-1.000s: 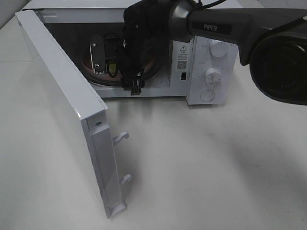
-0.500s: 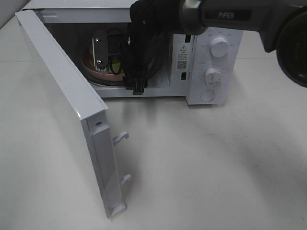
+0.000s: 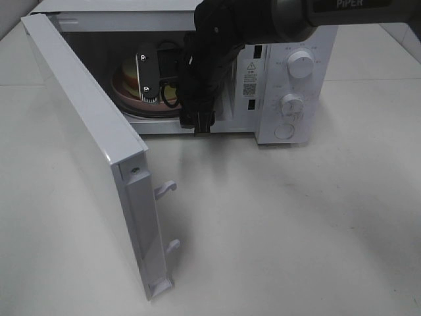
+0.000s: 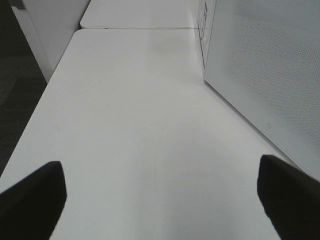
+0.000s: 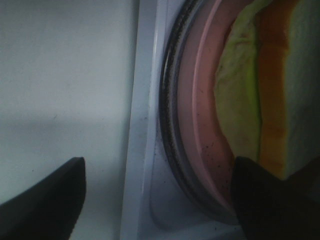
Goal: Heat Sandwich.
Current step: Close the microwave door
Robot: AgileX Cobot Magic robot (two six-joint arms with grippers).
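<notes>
The sandwich [image 5: 260, 95], white bread with a tan crust and pale yellow-green filling, lies on a round pink plate [image 5: 200, 125] on the glass turntable inside the open microwave [image 3: 293, 39]. In the exterior high view only a yellowish bit of the sandwich [image 3: 168, 89] and the plate's rim [image 3: 123, 84] show beside the arm. My right gripper [image 3: 161, 82] reaches into the oven cavity and stands open [image 5: 160, 200], its dark fingertips [image 5: 45, 200] either side of the plate's near rim, holding nothing. My left gripper [image 4: 160, 200] hangs open over the bare table, outside the oven.
The microwave door [image 3: 85, 131] swings far out to the front left, its latch hooks facing the table. Two knobs [image 3: 300, 66] and a button sit on the panel at the right. The door's perforated front runs alongside the left gripper.
The right arm has shifted to the right, and its gripper has slid rightward across the plate. More of the plate's left rim shows. The door and left gripper have not moved.
</notes>
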